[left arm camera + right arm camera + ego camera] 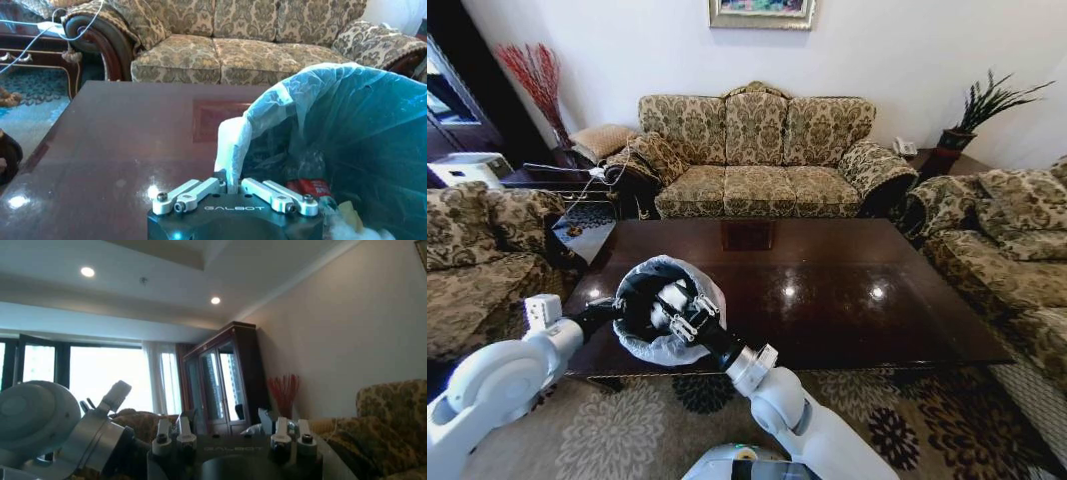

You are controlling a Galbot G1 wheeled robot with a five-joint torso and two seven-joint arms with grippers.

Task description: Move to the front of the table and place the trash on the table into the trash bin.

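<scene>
Dark reddish-brown wood, glossy: table (847, 290), long axis running left to right across the head view, sofa behind its far edge, armchairs at both ends. No litter seen on the part of the top in view.

Black bin (639, 280) with pale bag folded over the rim, at the table's near left corner, mouth tipped toward the robot. Whether resting on the top or lifted just off it: cannot tell.

Trash, inside the bin, low against the liner: bottle (310, 186) with red label, yellowish scrap (350, 210), white tissue (363, 232). Bottle's long axis hard to read; only label and part of the body showing.

Left gripper (607, 310), at the bin's left side; in its own wrist view (230, 186) fingers pressed together on the folded bag edge at the rim, so pinching the bin.

Right gripper (685, 315), reaching in from the robot's front, over the bin's mouth and partly within it; fingers spread, nothing between them in the right wrist view (225, 419).

Governing relation: trash directly below and beyond the right gripper, down inside the bin; bin on the robot's left, the left arm nearer and holding it.

Judgement: task close to done; risk mainly the thin liner slipping from the pinch.
</scene>
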